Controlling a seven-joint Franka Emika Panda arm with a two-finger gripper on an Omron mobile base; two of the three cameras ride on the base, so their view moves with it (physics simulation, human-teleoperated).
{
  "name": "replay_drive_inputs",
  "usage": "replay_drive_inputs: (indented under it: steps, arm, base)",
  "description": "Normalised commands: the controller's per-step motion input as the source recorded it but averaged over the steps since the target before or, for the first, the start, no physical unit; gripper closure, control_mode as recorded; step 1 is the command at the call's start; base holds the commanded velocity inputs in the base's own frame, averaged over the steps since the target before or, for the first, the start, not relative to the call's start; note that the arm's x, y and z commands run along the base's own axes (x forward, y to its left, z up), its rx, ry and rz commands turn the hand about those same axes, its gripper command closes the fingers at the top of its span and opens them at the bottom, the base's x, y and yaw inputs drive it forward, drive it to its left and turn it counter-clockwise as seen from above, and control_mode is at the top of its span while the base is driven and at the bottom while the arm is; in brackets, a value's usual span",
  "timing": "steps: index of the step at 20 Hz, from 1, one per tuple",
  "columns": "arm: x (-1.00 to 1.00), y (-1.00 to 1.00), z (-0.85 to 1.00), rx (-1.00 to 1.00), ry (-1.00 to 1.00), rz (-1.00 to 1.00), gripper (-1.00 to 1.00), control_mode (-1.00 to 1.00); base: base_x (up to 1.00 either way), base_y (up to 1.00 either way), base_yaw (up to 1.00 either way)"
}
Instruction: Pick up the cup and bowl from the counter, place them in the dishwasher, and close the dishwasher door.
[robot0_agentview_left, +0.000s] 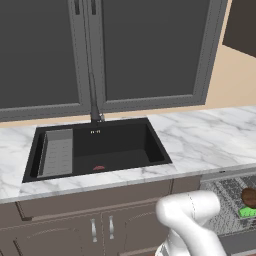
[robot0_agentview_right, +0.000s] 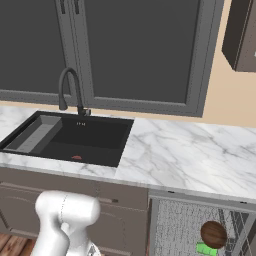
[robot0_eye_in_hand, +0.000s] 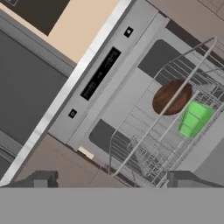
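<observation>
Brown round bowl and green cup sit side by side in the grey wire-mesh dishwasher rack, near its far corner; the 2-finger gripper hangs above with jaws spread wide, grasping nothing. White marble counter with black sink sits above the dishwasher
</observation>
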Motion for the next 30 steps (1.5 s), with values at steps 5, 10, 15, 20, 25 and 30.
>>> replay_drive_inputs:
  steps: [5, 10, 15, 20, 25, 30]
  arm:
    - [-0.12, -0.28, -0.64, 0.0, -0.23, -0.01, -1.0, -1.0]
    - [-0.14, -0.43, -0.6, 0.0, -0.23, 0.0, -1.0, -1.0]
    - [-0.01, -0.57, -0.53, 0.0, -0.22, 0.0, -1.0, -1.0]
    - [-0.01, -0.51, -0.85, 0.0, -0.16, 0.0, -1.0, -1.0]
    - [-0.2, -0.54, -1.0, 0.0, -0.18, 0.06, -1.0, -1.0]
    - [-0.57, -0.56, -1.0, -0.01, -0.23, 0.12, -1.0, -1.0]
  base:
    - [0.0, 0.0, 0.0]
    - [0.0, 0.0, 0.0]
    - [0.0, 0.0, 0.0]
    - [0.0, 0.0, 0.0]
    - [0.0, 0.0, 0.0]
    - [0.0, 0.0, 0.0]
